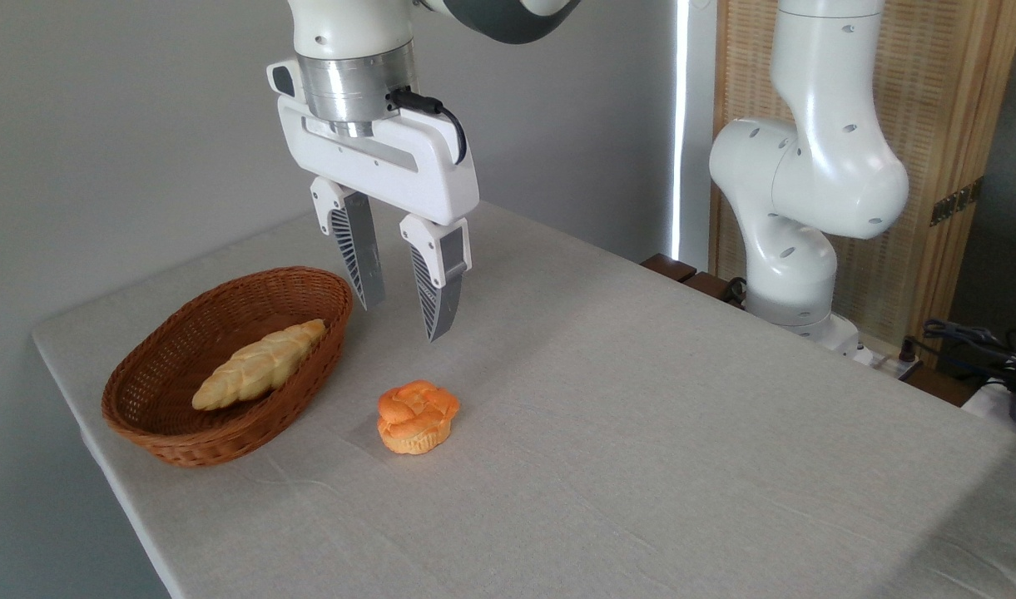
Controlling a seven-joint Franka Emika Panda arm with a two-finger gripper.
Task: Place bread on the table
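The bread (259, 365), a long pale golden braided loaf, lies inside a brown oval wicker basket (175, 433) near the left end of the table (641, 433). My gripper (402, 319) hangs open above the cloth, just right of the basket's far rim and up to the right of the loaf. Nothing is between its fingers (362, 266).
A small round orange knotted bun (417, 416) sits on the cloth right of the basket, below the gripper. The arm's white base (795, 249) stands beyond the table's right back edge, with cables (973, 341) further right. The table's left edge runs close to the basket.
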